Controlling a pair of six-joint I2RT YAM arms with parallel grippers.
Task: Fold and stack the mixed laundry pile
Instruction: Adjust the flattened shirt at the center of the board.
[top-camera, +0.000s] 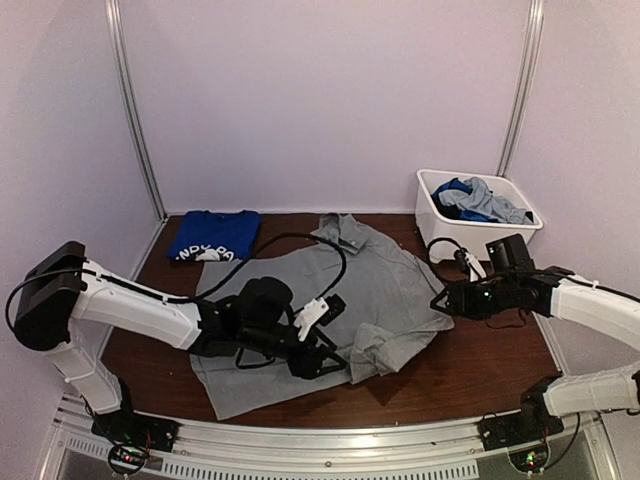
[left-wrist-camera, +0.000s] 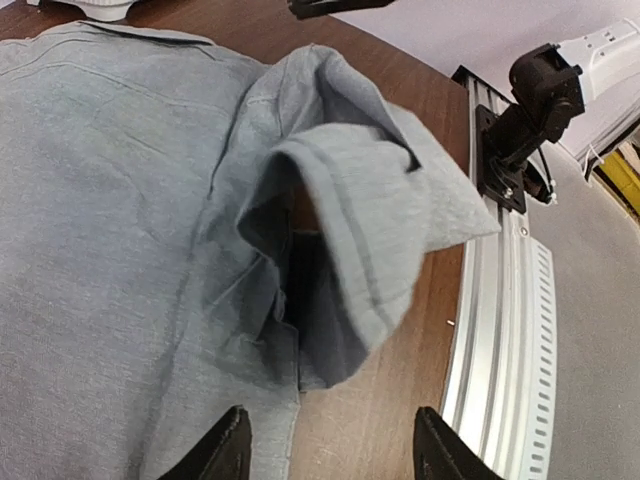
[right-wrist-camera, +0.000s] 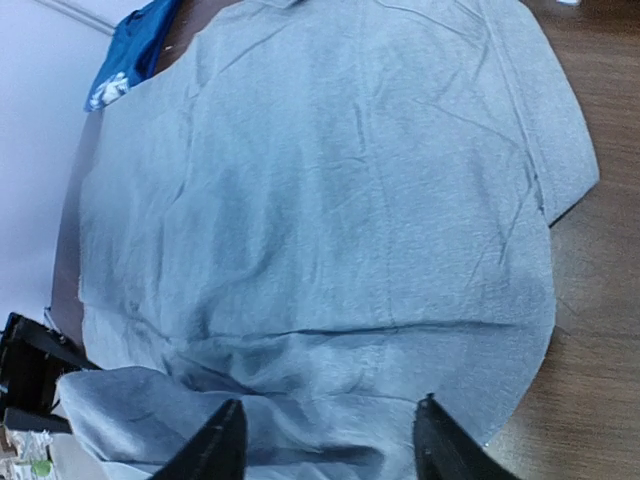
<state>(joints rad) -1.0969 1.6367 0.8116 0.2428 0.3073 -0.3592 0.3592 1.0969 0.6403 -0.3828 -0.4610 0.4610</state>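
1. The left arm ran from its base at the near left corner low across the tabletop (top-camera: 500, 360), forearm almost level. The left end effector (top-camera: 318, 350) was over the near right part of the grey shirt (top-camera: 375, 285).
2. Its fingers stood apart with nothing between them. Below the gap lay the shirt's edge and bare wood.
3. Just ahead of those fingers a grey sleeve (left-wrist-camera: 360, 220) sat crumpled, doubled over on itself and lifted off the wood.
4. The right arm rose from the near right corner, bent at the elbow and pointed left. The right end effector (top-camera: 443, 300) was at the shirt's right edge.
5. Its fingers were also parted and empty above grey cloth. I could not tell whether they touched it.
6. The shirt lay spread across the middle of the tabletop between the two end effectors, its collar on the right side.
7. Behind the right end effector, at the far right corner, stood a white bin (top-camera: 447, 232). It held a tangle of blue and grey garments (top-camera: 475, 200).
8. Well beyond the left end effector and to its left lay a folded blue shirt (top-camera: 213, 240) with white print. It was close to the grey shirt's far left edge, but contact was unclear.
9. A black cable (top-camera: 330, 250) arched over the grey shirt just behind the left end effector.
10. An aluminium rail (left-wrist-camera: 500, 330) ran along the near edge, on the near side of the left end effector.
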